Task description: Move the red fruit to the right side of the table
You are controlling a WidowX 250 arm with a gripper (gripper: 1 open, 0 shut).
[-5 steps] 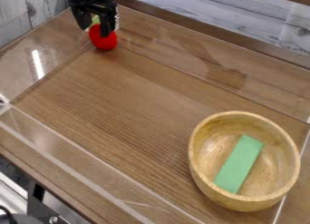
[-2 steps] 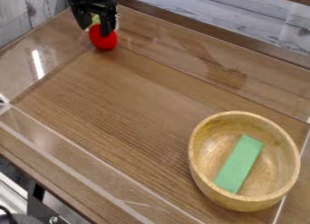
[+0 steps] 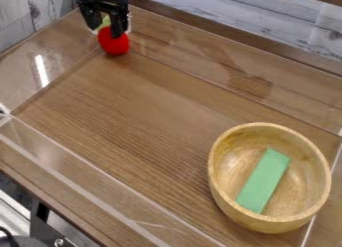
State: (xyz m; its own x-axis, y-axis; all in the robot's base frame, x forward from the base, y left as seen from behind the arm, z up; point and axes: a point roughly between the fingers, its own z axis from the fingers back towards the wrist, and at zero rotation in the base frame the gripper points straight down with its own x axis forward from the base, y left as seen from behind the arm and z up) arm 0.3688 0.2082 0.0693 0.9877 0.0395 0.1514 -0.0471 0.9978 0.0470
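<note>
We see the end effector (image 3: 106, 24) at the top-left corner of frame, pointing down, black fingers spread to either side of the red fruit (image 3: 116, 44). Its upper body is cut off by the top edge, so we only get the lower housing and fingers. The fruit sits on the tabletop (image 3: 147, 101) directly below the end effector, its top tucked between the fingertips; the green leafy part is mostly hidden behind the dark fingers. We can't tell whether the fingers actually touch the fruit, contact is too small and dark to resolve. Far from the end effector, toward the lower right, a wooden bowl (image 3: 229, 147) holds a green flat block (image 3: 265, 180) lying tilted inside. Clear acrylic walls (image 3: 40, 66) edge the tabletop; glare makes their edges hard to trace, and the left one runs just beside the end effector.
</note>
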